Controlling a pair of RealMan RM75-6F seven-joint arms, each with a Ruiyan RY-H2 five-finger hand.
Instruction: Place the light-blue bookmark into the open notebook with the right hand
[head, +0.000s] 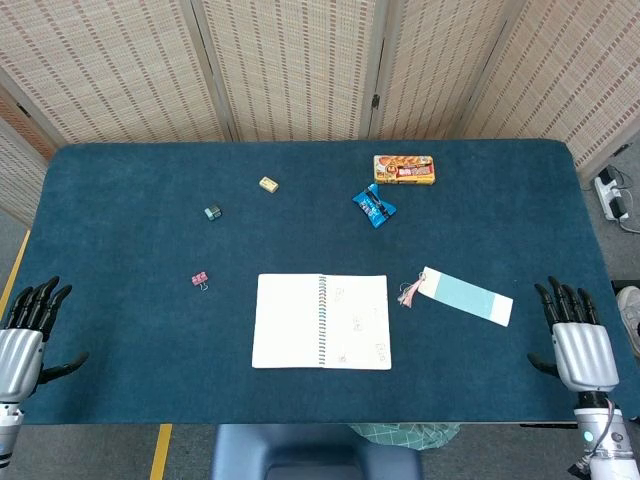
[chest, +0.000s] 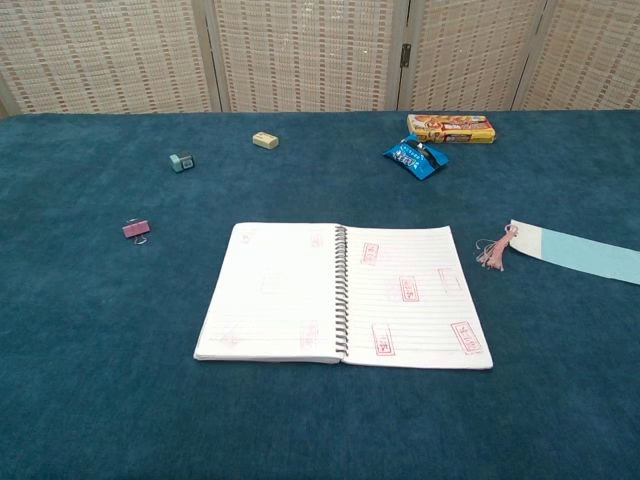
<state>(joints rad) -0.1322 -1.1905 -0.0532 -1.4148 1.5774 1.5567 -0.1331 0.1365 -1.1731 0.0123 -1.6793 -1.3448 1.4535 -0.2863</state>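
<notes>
Both hands at the near worktop edge, nothing held.
Left hand (head: 25, 345) and right hand (head: 580, 345) — fingers spread wide, empty. Open notebook (head: 321, 321) lies flat mid-worktop; light-blue bookmark (head: 464, 296) just to its right, pink tassel toward it, not touching. Farther back — pink binder clip (head: 200, 279), blue packet (head: 374, 206), orange box (head: 404, 169).
</notes>
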